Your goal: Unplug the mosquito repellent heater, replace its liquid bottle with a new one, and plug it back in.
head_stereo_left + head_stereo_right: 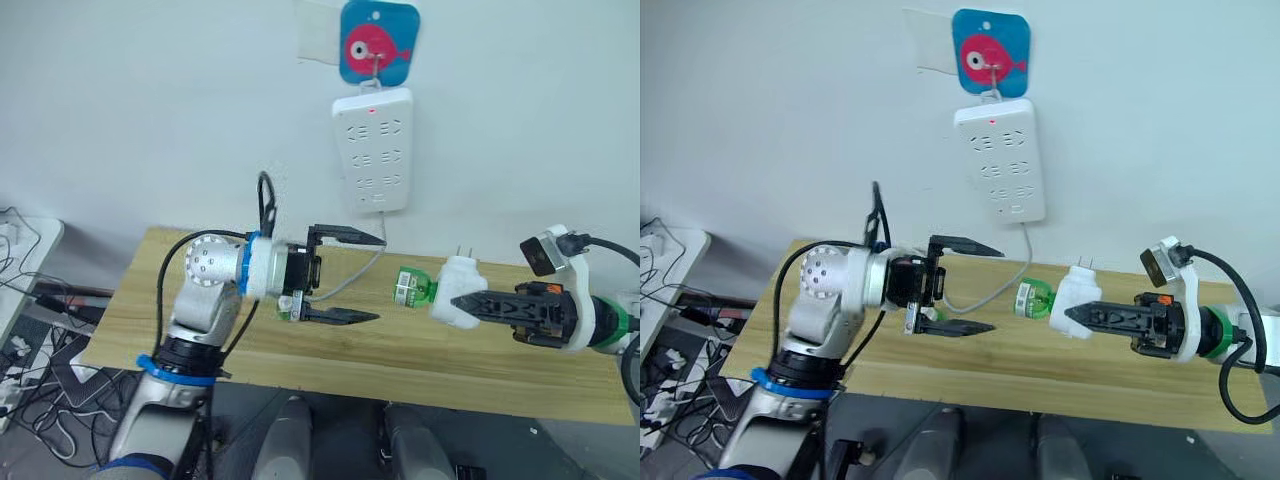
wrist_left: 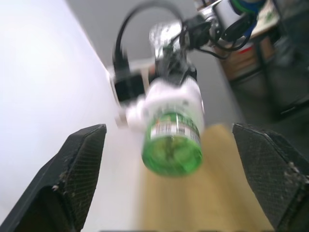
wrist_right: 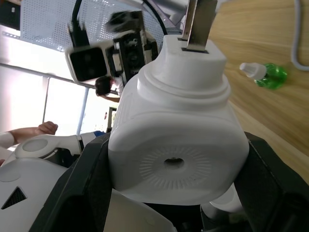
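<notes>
The heater (image 1: 458,291) is unplugged, gripped by the right claw (image 1: 470,301). Its green bottle (image 1: 412,287) is still attached, at nine o'clock. The left claw (image 1: 350,277) gapes empty; swapping and replugging remain.

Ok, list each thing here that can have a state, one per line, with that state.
mosquito repellent heater: unplugged, held in the right claw, prongs up, green bottle still attached.
green bottle: fitted to the heater, pointing at the left claw.
spare green bottle: lying on the table, cap on.
power strip: hanging on the wall, red light on.
left claw: open, empty.
right claw: shut on the heater.
</notes>
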Tool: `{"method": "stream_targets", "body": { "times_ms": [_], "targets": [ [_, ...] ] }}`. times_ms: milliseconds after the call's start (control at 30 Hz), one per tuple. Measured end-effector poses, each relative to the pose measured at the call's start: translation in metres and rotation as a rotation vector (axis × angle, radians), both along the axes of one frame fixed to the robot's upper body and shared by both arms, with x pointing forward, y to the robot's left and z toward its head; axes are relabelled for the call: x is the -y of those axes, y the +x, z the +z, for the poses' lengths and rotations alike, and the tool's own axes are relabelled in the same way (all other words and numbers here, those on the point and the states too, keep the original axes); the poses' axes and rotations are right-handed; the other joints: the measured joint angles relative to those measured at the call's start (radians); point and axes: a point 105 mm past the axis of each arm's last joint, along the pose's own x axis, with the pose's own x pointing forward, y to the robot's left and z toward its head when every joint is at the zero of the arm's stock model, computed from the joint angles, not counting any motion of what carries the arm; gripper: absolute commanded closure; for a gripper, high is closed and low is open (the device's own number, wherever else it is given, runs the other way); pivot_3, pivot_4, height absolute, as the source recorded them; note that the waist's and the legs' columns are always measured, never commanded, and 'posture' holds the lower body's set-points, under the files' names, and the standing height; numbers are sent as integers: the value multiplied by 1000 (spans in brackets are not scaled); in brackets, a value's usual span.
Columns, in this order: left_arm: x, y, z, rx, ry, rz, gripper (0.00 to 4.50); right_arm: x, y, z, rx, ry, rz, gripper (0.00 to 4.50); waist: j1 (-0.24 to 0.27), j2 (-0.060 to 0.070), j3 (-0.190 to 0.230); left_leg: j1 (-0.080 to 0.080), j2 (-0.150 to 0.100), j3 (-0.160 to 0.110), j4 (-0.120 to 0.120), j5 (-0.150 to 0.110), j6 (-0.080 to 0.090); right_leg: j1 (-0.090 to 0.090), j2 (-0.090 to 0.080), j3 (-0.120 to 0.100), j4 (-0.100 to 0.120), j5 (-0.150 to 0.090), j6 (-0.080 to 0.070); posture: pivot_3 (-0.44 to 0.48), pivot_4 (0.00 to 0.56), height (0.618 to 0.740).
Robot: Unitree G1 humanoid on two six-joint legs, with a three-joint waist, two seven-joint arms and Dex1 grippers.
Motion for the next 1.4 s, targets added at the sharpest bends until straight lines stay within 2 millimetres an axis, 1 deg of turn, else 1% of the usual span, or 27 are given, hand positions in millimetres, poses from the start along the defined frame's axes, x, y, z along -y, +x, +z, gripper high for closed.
{"method": "stream_targets", "body": {
  "times_ms": [67,100,167,333,433,600,867,900,967,1033,1067,1100,1300,1367,1400],
  "targets": [
    [0,4,-6,106,-4,12,68,0,-1,1,1,3,9,1418,9,0,0,0,-1,0,0,0,0,0,0,0,0,1,1,194,251,740],
    [1,6,-7,130,-9,16,68,-1,-1,1,1,3,12,1418,13,0,0,0,-1,0,0,0,1,0,0,0,0,1,1,194,251,740],
    [3,10,-8,159,-19,25,68,-1,-2,1,1,3,19,1418,15,0,0,0,-1,0,0,-1,2,0,0,0,0,1,1,194,251,740],
    [18,19,-13,227,-11,19,68,-10,-2,4,18,17,59,1418,16,0,0,0,0,-1,1,-1,2,0,1,0,1,1,1,187,250,740],
    [24,20,-14,245,-14,17,68,-12,-2,5,29,16,65,1418,14,0,0,0,0,-1,0,-1,2,0,1,-1,1,1,1,187,250,740],
    [28,17,-16,246,-22,1,68,-13,-2,5,32,16,66,1418,13,0,0,0,1,-2,1,-1,2,0,2,-1,2,1,1,181,251,740],
    [29,15,-13,245,-53,-5,68,-13,-2,4,31,5,59,1418,13,0,0,0,1,-2,1,-1,2,0,2,-2,2,1,1,184,252,740],
    [29,15,-13,245,-52,-7,452,-13,-2,4,31,3,57,1418,13,0,0,0,1,-2,1,-1,2,0,2,-2,2,1,1,184,252,740],
    [29,14,-14,243,-43,-11,951,-13,-2,3,31,0,54,1418,13,0,0,0,1,-2,1,-1,2,0,2,-2,2,1,1,184,251,740],
    [30,13,-16,240,-36,-18,1634,-13,-2,4,32,0,54,1418,13,0,0,0,1,-2,1,-1,2,0,2,-2,2,1,1,184,251,740],
    [29,13,-15,237,-45,-18,1865,-13,-2,3,31,-1,55,1418,13,0,0,0,1,-3,1,-1,2,0,2,-2,2,1,1,184,251,740],
    [29,13,-15,235,-48,-18,2194,-13,-2,3,31,-1,56,1418,13,0,0,0,1,-2,1,-1,2,0,2,-2,2,1,1,181,251,740],
    [29,13,-15,230,-50,-18,2233,-14,-2,3,31,-2,58,1418,13,0,0,0,1,-3,1,-1,2,0,3,-2,2,1,1,182,250,740],
    [29,12,-14,179,-27,-36,2233,-14,-2,3,32,-4,62,1418,12,0,0,0,1,-3,1,-1,2,0,3,-2,2,1,1,178,246,740],
    [28,12,-14,90,12,-56,2233,-16,-4,3,36,-10,68,1418,9,0,0,0,1,-3,0,-1,2,0,3,-2,2,1,1,178,246,740]
  ]
}}
